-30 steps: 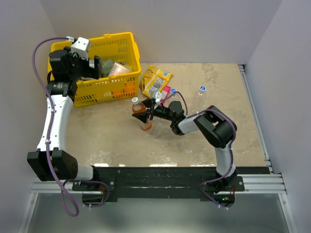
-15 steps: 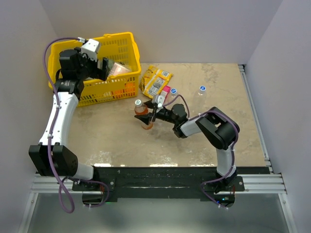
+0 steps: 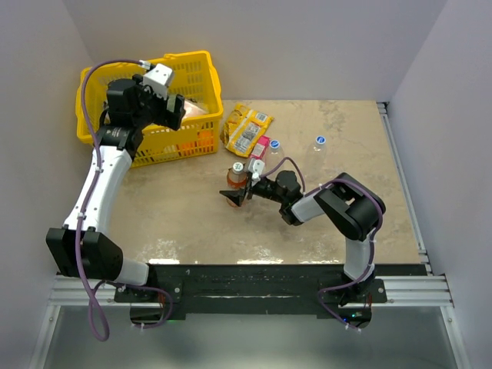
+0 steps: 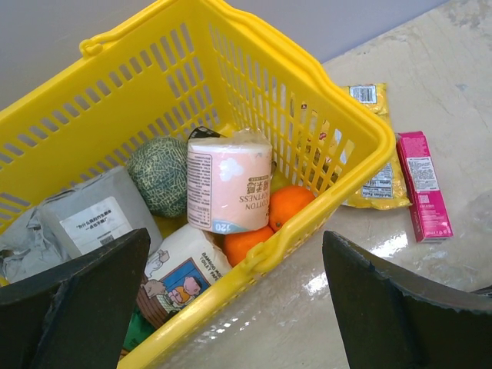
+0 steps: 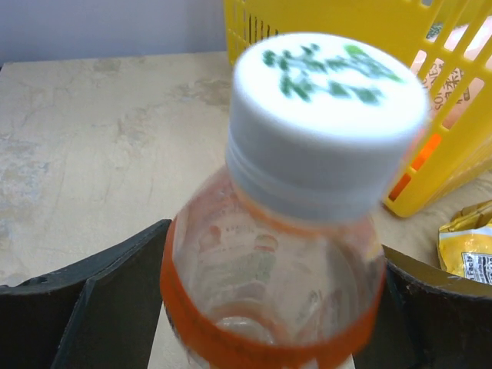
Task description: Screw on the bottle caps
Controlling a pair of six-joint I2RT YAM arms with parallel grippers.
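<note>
The orange drink bottle (image 3: 235, 181) stands near the table's middle with a whitish cap (image 3: 238, 167) on its neck. My right gripper (image 3: 237, 194) is opening around its body. In the right wrist view the cap (image 5: 327, 108) with green marks fills the top, and the fingers (image 5: 84, 307) flank the bottle (image 5: 269, 269). Two blue caps (image 3: 274, 144) (image 3: 320, 140) show farther back; they sit on clear bottles. My left gripper (image 3: 173, 114) is open and empty over the basket's front rim, also in the left wrist view (image 4: 238, 307).
A yellow basket (image 3: 192, 58) at the back left holds a toilet roll (image 4: 229, 181), oranges (image 4: 290, 206), packets and a green melon. A yellow snack packet (image 3: 247, 127) and a pink packet (image 3: 257, 150) lie right of it; the pink packet (image 4: 424, 184) shows beside the basket (image 4: 338, 100).
My left arm has swung right across the basket toward its front rim. My right gripper has carried the orange bottle a little to the right.
</note>
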